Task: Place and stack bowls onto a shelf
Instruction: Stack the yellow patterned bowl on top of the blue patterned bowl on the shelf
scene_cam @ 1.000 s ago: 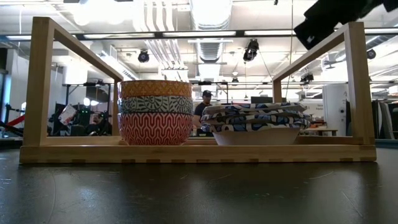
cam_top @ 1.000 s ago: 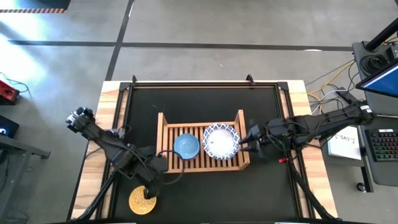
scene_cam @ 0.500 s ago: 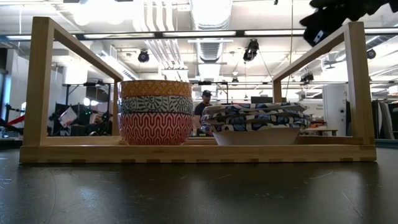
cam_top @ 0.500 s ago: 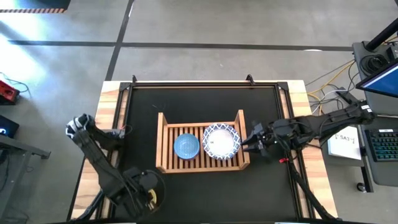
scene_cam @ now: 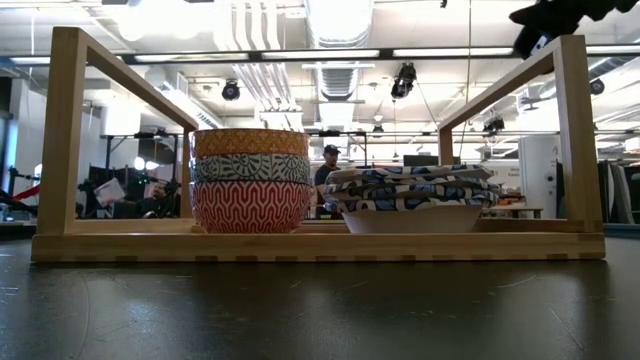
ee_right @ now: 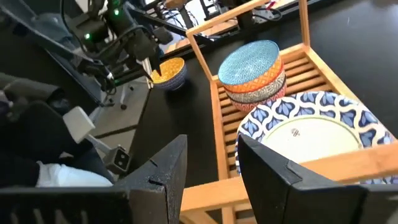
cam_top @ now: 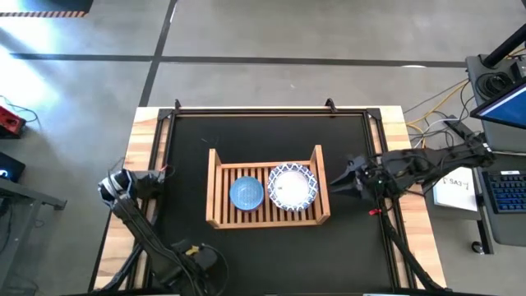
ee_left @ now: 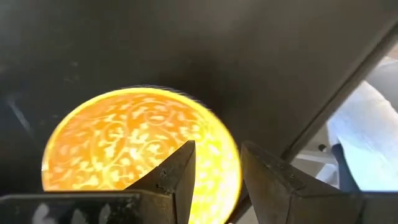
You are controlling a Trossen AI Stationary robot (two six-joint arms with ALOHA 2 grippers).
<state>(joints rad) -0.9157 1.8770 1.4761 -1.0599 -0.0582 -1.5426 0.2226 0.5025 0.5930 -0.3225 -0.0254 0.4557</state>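
The wooden shelf point(cam_top: 267, 220) stands mid-table. On its slats rest a stack of three small bowls point(cam_top: 246, 193), the top one light blue inside, and a stack of white blue-rimmed bowls point(cam_top: 292, 187). Both stacks show in the low view point(scene_cam: 250, 180) point(scene_cam: 412, 195). A yellow bowl point(ee_left: 130, 143) sits on the black table top near the near left edge, hidden by my left arm in the high view. My left gripper point(ee_left: 217, 180) is open over it, one finger inside its rim and one outside. My right gripper point(cam_top: 335, 179) is open and empty, just right of the shelf.
The shelf's raised side walls point(scene_cam: 65, 130) point(scene_cam: 572, 130) stand above the bowls. A keyboard and papers point(cam_top: 501, 193) lie beyond the table's right edge. A person point(scene_cam: 330, 165) shows in the room behind. Bare black table top point(cam_top: 271, 136) lies far of the shelf.
My right gripper has drawn back from the shelf toward the table's right edge and risen a little. My left arm has folded back toward the near left corner, and now covers the yellow bowl in the high view.
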